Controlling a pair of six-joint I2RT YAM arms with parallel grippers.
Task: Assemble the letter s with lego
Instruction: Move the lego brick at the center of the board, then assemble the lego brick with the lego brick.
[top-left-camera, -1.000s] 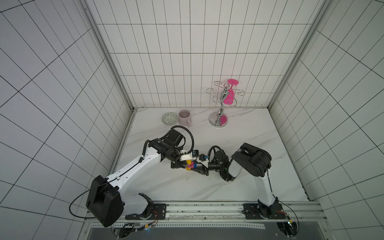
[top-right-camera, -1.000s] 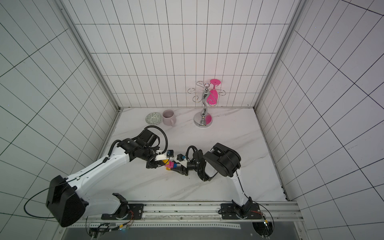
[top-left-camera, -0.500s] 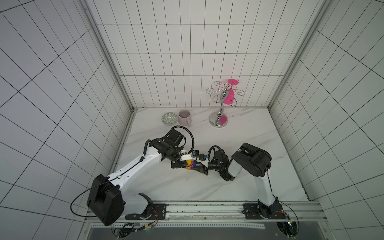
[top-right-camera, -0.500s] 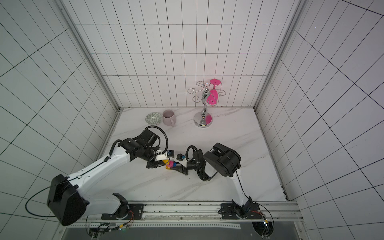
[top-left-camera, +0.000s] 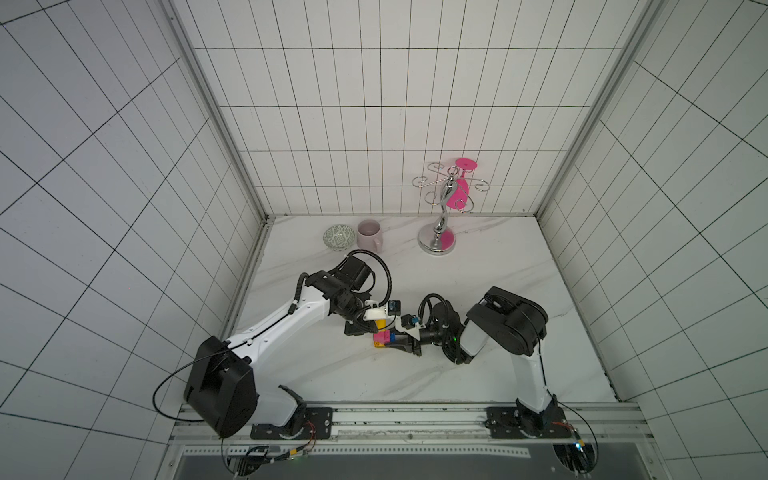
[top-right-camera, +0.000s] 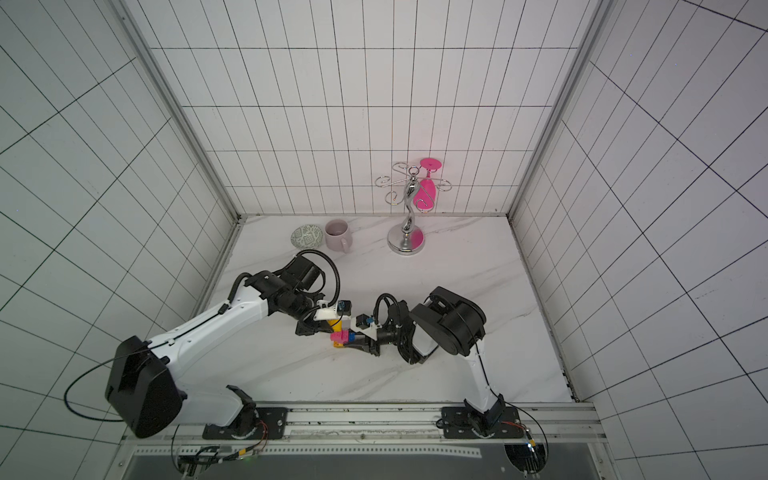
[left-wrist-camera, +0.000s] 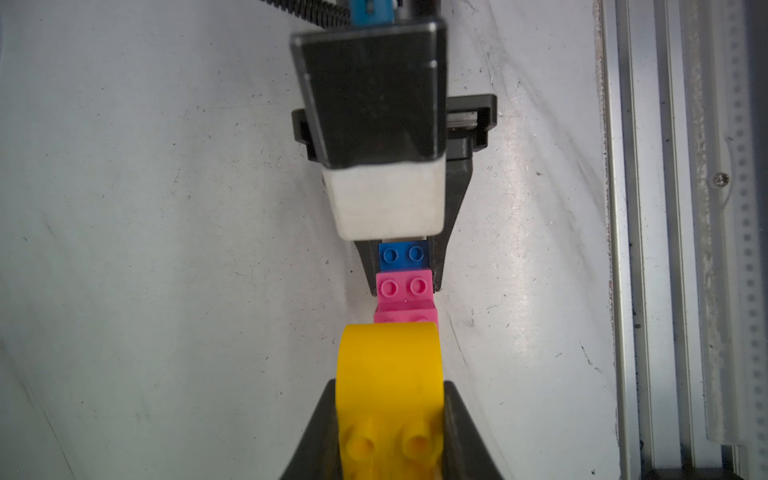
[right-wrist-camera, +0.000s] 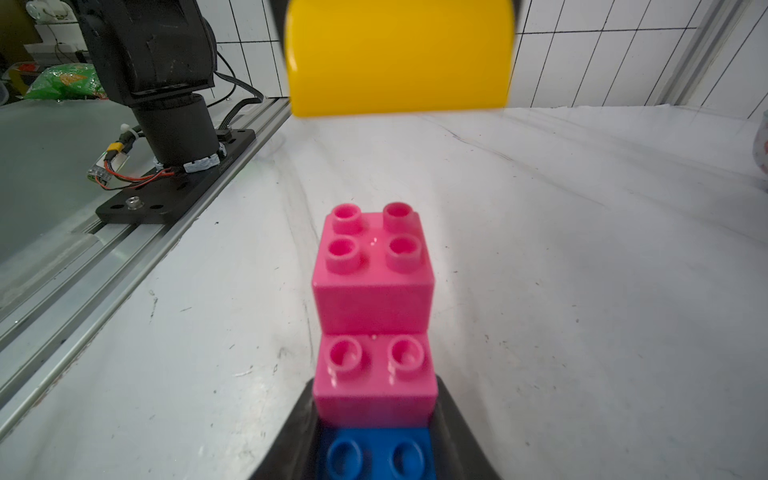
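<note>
Right tool (right-wrist-camera: 374, 386) had drawn its jaws in since a second before and sat clamped narrow on the stepped stack (right-wrist-camera: 374, 316). The left arm had shifted to the right, both arms meeting over the bench (top-left-camera: 478, 357).

Stack, right wrist view:
- blue brick (right-wrist-camera: 376, 453) deepest between the jaws
- lower pink brick (right-wrist-camera: 374, 384) stepped onto it, jaw tips reaching alongside
- upper pink brick (right-wrist-camera: 374, 291) stepped on again, four studs bare

Left tool (left-wrist-camera: 389, 384) gripped the yellow brick (left-wrist-camera: 388, 365) tight between its jaws. The rounded end pointed outward and two studs showed near the jaws. The yellow brick hung above the upper pink brick and apart from it; bare bench showed between them in the right wrist view. In the left wrist view the yellow end overlapped the pink.

Both top views showed the two tools tip to tip, toward the left side of the bench. A second yellow piece (top-left-camera: 377, 344) showed at the stack's outer end, under the pink. How it joined could not be told, nor whether the stack rested on the bench.

At the back of the bench, well apart from the work, a patterned bowl (top-left-camera: 340, 237) sat just beside a mug (top-left-camera: 369, 235). A chrome rack (top-left-camera: 439, 226) stood there too, with a pink glass (top-left-camera: 457, 193) hung upside down on it.
</note>
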